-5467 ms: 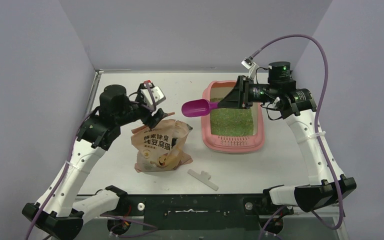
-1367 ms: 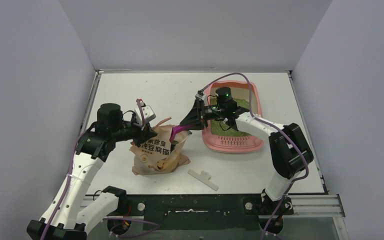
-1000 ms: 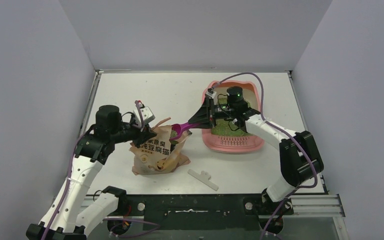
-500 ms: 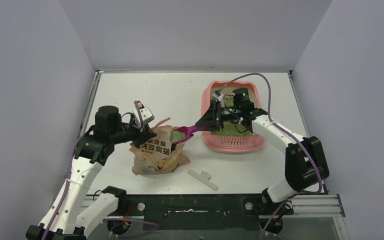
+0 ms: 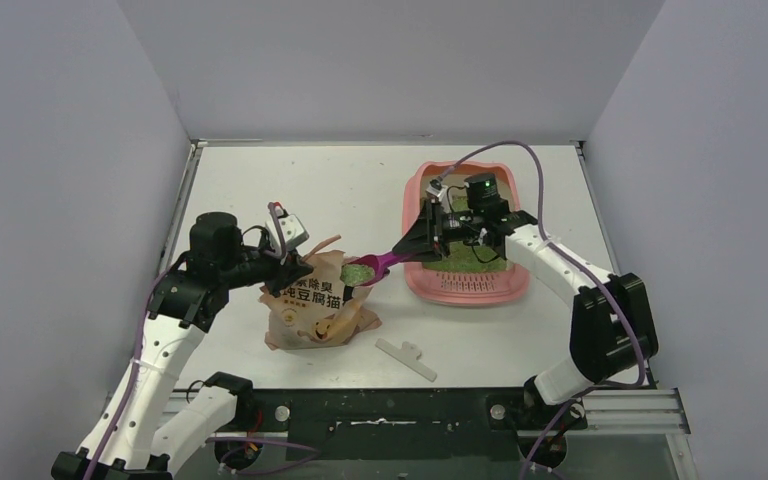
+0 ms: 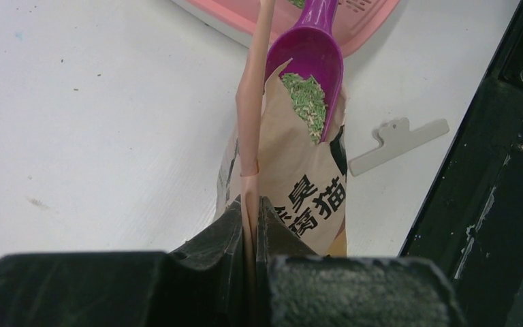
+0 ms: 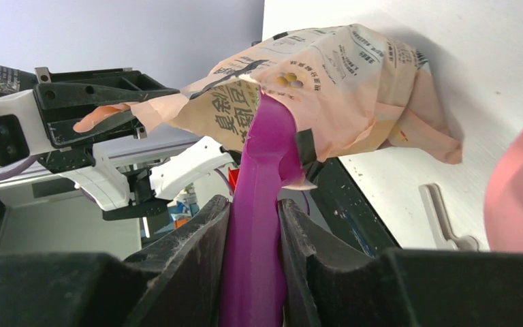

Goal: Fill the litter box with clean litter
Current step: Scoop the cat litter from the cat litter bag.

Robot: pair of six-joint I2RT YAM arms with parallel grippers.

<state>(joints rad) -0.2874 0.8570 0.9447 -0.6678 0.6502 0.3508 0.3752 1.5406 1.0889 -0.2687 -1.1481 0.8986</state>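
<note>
A: What lies nearest the arm bases on the tabletop (image 5: 290, 185)?

B: A white clip (image 5: 406, 357), flat and alone, just on the near side of the litter bag (image 5: 315, 300). The bag stands slumped with its mouth up.

A: And the left claw (image 6: 250, 204)?

B: It is clamped on a thin pink strip of the bag's top edge. Its own camera shows the fingers pinched tight, with the strip rising between them.

A: Where is the scoop (image 5: 365, 268)?

B: Its bowl sits at the bag's mouth, loaded with the litter (image 6: 305, 101) — green granules heaped inside. The long axis slants from the bowl at the bag, away and to the right, up to the handle by the left rim of the litter box (image 5: 470, 292). The bowl end points toward the left arm.

A: Who holds it?

B: The right claw (image 7: 253, 211) grips the magenta handle, with a finger pressing on each side.

A: And the box itself?

B: It is farthest out, right of centre on the tabletop and well apart from the clip. Its long axis runs near to far, with the slotted strip at the near end. The right arm hangs over it and hides much of the green bed.

A: How do the views differ?

B: Only the overhead view shows the whole box. The left wrist view looks into the bowl, where the bag's edge covers its tip. The right wrist view sees the scoop from the handle end — the granules are hidden from it. It also catches the left claw beyond the bag.
</note>
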